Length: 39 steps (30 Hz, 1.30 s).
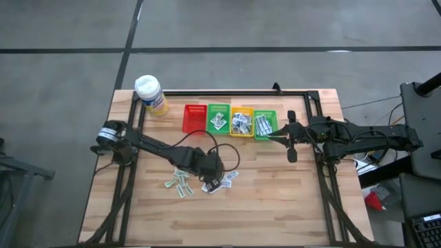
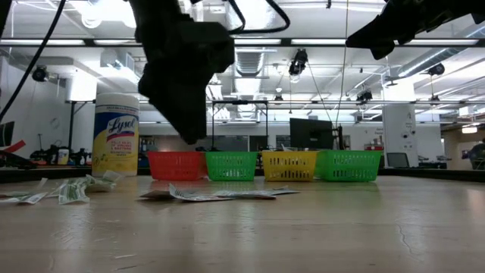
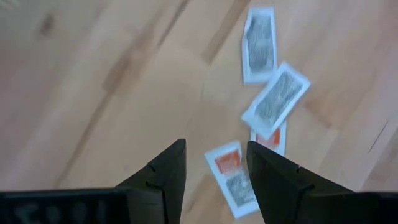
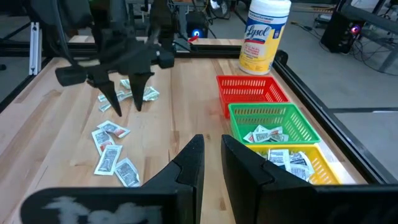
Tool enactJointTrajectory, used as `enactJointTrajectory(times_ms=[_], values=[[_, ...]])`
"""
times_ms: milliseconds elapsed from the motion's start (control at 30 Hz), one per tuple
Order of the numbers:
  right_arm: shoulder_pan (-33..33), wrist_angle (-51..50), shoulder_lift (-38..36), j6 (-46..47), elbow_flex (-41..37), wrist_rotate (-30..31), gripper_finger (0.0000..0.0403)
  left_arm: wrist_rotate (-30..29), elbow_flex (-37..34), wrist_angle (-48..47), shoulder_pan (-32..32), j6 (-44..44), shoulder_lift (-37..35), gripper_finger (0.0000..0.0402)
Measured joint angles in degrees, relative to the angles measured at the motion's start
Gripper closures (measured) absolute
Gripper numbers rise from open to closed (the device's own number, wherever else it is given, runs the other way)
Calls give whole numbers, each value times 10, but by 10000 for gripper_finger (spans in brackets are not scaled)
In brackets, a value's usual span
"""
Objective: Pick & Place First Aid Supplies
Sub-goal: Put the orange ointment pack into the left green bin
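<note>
Left claw (image 1: 212, 180) hangs above loose packets (image 1: 180, 184) mid-desk, fingers apart, nothing held; bare wood (image 1: 275, 200) all around the pile toward the near edge. Right claw (image 1: 274, 134) sits beside the end green basket (image 1: 265, 124), fingers nearly closed, empty, clear of the basket rim.

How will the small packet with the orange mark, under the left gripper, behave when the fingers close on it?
The orange-marked packet lies flat on the wooden table, so it is probably thin, light and floppy, and hard to get under. It may slide rather than lift. The open left gripper may also disturb a packet lying close beside it.
</note>
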Motion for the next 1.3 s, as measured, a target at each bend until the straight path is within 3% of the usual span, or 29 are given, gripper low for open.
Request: enactJointTrajectory(times_ms=[300,1300], values=[[0,0,0,0,0,0,351,64,-35,37,-14,4,0,241],[0,0,0,-1,0,0,351,54,-35,46,-25,17,0,242]])
